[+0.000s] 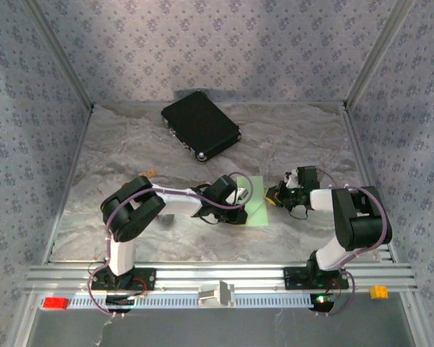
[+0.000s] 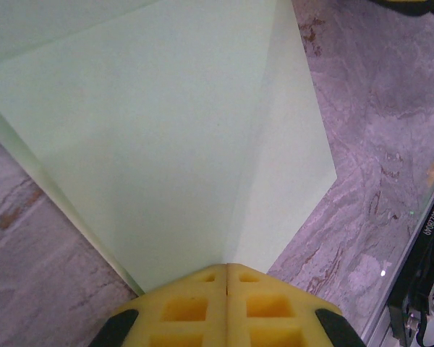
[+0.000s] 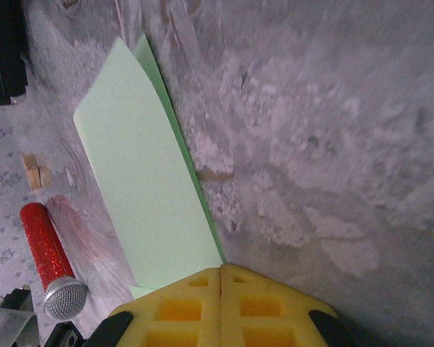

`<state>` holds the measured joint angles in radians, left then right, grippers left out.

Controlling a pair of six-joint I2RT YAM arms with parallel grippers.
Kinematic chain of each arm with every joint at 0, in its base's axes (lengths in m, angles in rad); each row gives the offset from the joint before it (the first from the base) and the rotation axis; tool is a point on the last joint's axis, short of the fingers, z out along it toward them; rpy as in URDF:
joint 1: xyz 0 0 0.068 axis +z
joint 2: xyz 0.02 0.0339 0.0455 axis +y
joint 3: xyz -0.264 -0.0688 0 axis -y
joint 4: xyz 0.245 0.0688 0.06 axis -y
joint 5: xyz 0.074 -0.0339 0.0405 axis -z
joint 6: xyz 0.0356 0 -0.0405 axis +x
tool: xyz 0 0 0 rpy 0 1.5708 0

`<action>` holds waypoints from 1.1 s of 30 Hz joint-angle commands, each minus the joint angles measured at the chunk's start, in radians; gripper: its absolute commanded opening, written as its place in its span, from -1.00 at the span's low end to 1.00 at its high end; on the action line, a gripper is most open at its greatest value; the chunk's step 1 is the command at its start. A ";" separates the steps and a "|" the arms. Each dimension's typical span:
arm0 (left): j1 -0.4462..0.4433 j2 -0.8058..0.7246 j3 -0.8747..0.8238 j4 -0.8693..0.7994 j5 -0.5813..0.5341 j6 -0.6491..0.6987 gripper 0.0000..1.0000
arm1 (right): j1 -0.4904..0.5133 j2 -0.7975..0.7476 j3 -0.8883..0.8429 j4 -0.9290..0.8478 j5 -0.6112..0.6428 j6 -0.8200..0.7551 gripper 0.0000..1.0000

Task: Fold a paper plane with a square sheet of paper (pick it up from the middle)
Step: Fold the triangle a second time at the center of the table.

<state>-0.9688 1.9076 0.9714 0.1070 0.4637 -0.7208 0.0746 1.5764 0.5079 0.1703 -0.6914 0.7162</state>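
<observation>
Left tool [image 2: 226, 269]: I see it closed, tips against the square sheet of paper [image 2: 166, 144].
Right tool [image 3: 220, 271]: closed at its edge.

L arm [image 1: 175, 201] bent at elbow, forearm stretched rightward toward the middle; L gripper [image 1: 244, 195] low, yellow fingers [image 2: 192, 307] pressed together, no gap. R arm [image 1: 353, 217] folded, elbow up, forearm reaching leftward; R gripper [image 1: 276, 195] low, near L's, pads [image 3: 264, 309] closed tight too
</observation>
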 commanded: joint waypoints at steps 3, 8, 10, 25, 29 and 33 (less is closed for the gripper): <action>0.002 0.039 -0.040 -0.107 -0.019 -0.003 -1.00 | -0.006 -0.102 0.007 -0.027 0.019 -0.021 -0.85; 0.002 0.030 -0.031 -0.113 -0.019 0.001 -1.00 | 0.063 -0.131 0.019 -0.068 -0.023 -0.029 -0.82; 0.002 0.028 -0.023 -0.119 -0.020 0.005 -1.00 | 0.107 -0.110 0.025 -0.078 -0.035 -0.032 -0.83; 0.016 -0.030 0.073 -0.090 -0.017 -0.016 -0.97 | 0.148 0.018 0.001 -0.123 0.032 -0.057 -0.97; 0.028 -0.007 0.117 -0.077 -0.008 -0.013 -0.94 | 0.143 0.017 0.002 -0.125 0.032 -0.057 -0.97; 0.028 0.035 0.153 -0.063 0.013 -0.015 -0.92 | 0.145 0.016 0.000 -0.127 0.035 -0.055 -0.97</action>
<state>-0.9424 1.9102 1.0889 0.0433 0.4572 -0.7277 0.2203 1.5665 0.5144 0.0978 -0.6960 0.6811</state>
